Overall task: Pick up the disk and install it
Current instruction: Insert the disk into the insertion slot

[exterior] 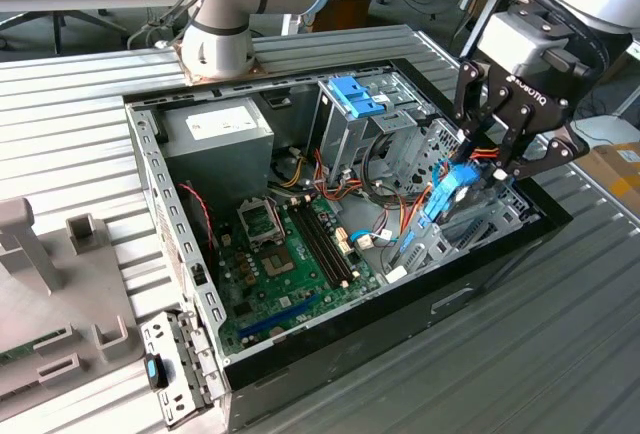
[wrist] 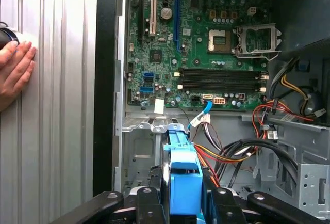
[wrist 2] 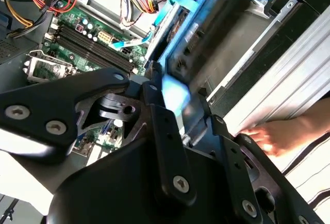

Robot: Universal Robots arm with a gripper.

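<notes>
The disk (exterior: 452, 192), grey with a bright blue carrier frame, hangs on edge in my gripper (exterior: 490, 166), which is shut on it. It sits low over the metal drive bay (exterior: 470, 239) at the corner of the open computer case on the exterior view's right. In the first wrist view the disk (wrist: 183, 175) stands edge-on between my black fingers (wrist: 223, 206), just above the empty bay floor (wrist: 138, 154). In the second wrist view the disk (wrist 2: 206, 25) is blurred, tilted down toward the bay wall.
The case (exterior: 330, 339) lies open on a ribbed metal table, showing the motherboard (exterior: 290, 254), red and yellow cables (wrist: 273, 113) and a drive cage with a light-blue tab (exterior: 355, 94). A person's hand (wrist: 14, 74) rests on the table beside the case.
</notes>
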